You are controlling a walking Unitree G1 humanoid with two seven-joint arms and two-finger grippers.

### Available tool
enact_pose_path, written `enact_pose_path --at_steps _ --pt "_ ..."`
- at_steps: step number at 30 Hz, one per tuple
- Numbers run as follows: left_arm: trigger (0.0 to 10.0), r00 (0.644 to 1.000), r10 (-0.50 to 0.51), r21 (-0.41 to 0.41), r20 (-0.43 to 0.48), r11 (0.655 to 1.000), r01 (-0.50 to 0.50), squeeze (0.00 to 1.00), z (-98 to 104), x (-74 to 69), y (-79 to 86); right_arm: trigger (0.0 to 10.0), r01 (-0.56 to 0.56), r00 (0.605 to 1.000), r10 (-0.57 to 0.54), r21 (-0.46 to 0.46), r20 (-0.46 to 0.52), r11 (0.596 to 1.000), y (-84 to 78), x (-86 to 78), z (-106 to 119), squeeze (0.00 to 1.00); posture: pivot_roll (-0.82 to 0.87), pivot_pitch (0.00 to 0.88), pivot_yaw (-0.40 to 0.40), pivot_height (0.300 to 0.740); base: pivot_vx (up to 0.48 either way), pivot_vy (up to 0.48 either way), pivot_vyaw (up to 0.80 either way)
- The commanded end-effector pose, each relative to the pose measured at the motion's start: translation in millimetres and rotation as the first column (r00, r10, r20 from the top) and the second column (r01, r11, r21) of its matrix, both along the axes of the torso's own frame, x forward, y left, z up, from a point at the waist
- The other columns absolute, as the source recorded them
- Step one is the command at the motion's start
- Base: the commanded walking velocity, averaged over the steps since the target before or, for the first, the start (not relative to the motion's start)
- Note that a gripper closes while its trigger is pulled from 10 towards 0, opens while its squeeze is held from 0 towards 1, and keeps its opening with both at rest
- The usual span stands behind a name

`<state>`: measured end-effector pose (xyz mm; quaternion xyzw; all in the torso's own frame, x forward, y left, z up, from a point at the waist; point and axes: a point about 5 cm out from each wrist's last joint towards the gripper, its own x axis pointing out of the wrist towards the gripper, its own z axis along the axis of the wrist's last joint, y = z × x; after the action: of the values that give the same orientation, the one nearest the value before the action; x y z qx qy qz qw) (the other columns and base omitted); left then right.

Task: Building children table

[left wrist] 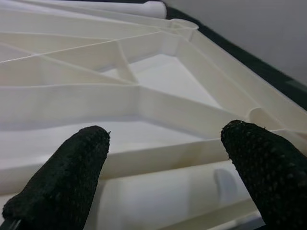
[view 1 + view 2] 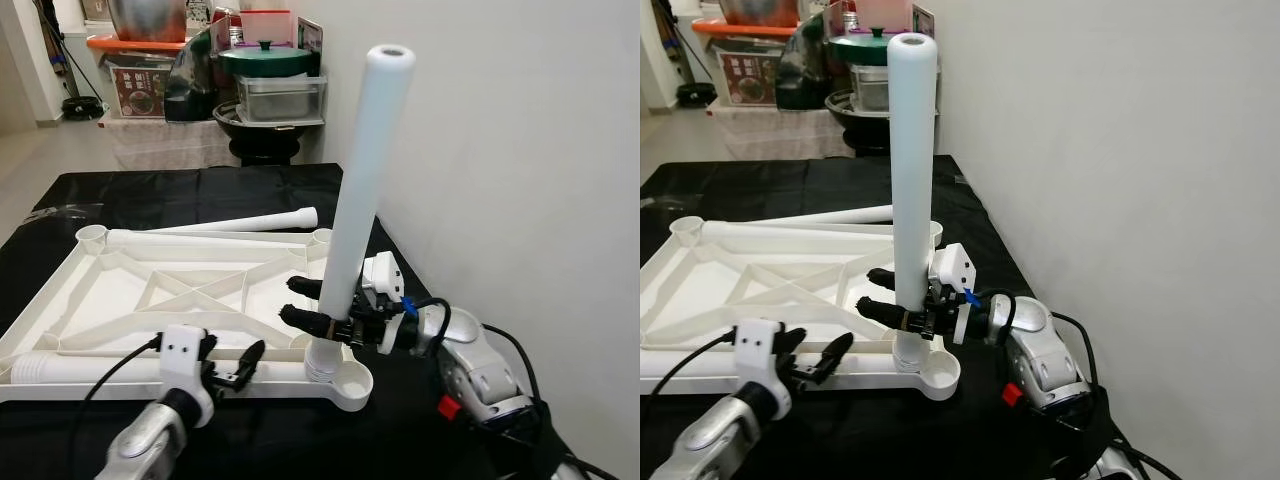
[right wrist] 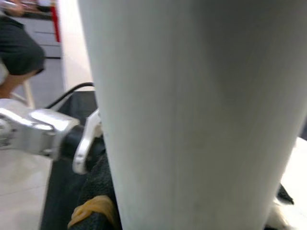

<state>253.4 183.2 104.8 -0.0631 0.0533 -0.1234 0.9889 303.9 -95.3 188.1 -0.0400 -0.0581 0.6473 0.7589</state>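
The tall white plastic leg tube [image 2: 358, 190] blocks my right side; the upturned white ribbed tabletop [image 2: 110, 290] lies open leftward.

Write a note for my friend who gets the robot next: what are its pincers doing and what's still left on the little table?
Right pincer: shut on the upright white leg, low down, its foot at the near right corner socket of the upside-down tabletop.
Left pincer: open, empty, by the tabletop's near edge, over a leg lying there.
Two more legs lie by the far edge.
Done: no leg fitted yet.
Left: all four legs.
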Motion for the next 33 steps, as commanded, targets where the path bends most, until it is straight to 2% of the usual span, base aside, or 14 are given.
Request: enact_pose_path --at_steps 1,3,5,8,16,21,25,33 --pt "10.0 1.0 -0.01 -0.005 -0.007 1.0 0.01 0.0 -0.1 -1.2 -1.1 10.0 -0.025 0.995 0.02 -0.057 -0.098 0.998 -1.8 -3.4 -20.6 0.0 0.09 0.0 -0.079 0.74 0.0 0.0 0.0" --pt "10.0 1.0 -0.006 -0.007 -0.009 1.0 0.006 0.0 -0.4 -2.5 0.1 10.0 -0.048 0.994 0.041 -0.07 -0.104 0.996 -3.6 -3.9 -20.9 0.0 0.09 0.0 -0.079 0.74 0.0 0.0 0.0" --pt "10.0 1.0 -0.002 -0.018 -0.013 1.0 0.002 0.0 -1.1 -4.4 -0.8 10.0 -0.073 0.991 0.062 -0.089 -0.119 0.993 -12.1 1.2 -16.5 0.0 0.09 0.0 -0.082 0.74 0.0 0.0 0.0" --pt "10.0 1.0 -0.015 -0.029 -0.014 0.999 0.014 0.0 -1.5 -6.4 -5.3 10.0 -0.046 0.993 0.034 -0.106 -0.109 0.993 -26.2 13.0 -8.2 0.0 0.09 0.0 -0.084 0.74 0.0 0.0 0.0" --pt "10.0 0.999 -0.042 -0.057 -0.018 0.998 0.041 0.0 -0.3 -9.2 -10.4 10.0 0.038 0.994 -0.047 -0.098 -0.094 0.994 -44.7 28.8 3.9 0.0 0.09 0.0 -0.084 0.74 0.0 0.0 0.0" --pt "10.0 0.998 -0.055 -0.061 -0.022 0.997 0.054 0.0 -0.4 -10.7 -12.0 10.0 0.027 0.991 -0.037 -0.08 -0.128 0.996 -47.5 27.8 4.2 0.0 0.09 0.0 -0.079 0.74 0.0 0.0 0.0" --pt "10.0 0.998 -0.063 -0.063 -0.025 0.996 0.062 0.0 0.2 -11.9 -12.0 10.0 -0.022 0.984 0.011 -0.062 -0.178 0.998 -48.4 18.3 -4.0 0.0 0.09 0.0 -0.075 0.74 0.0 0.0 0.0" --pt "10.0 0.997 -0.076 -0.068 -0.027 0.995 0.074 0.0 1.4 -10.5 -14.2 10.0 -0.045 0.98 0.034 -0.05 -0.196 0.998 -50.3 12.5 -10.9 0.0 0.08 0.0 -0.062 0.74 0.0 0.0 0.0"
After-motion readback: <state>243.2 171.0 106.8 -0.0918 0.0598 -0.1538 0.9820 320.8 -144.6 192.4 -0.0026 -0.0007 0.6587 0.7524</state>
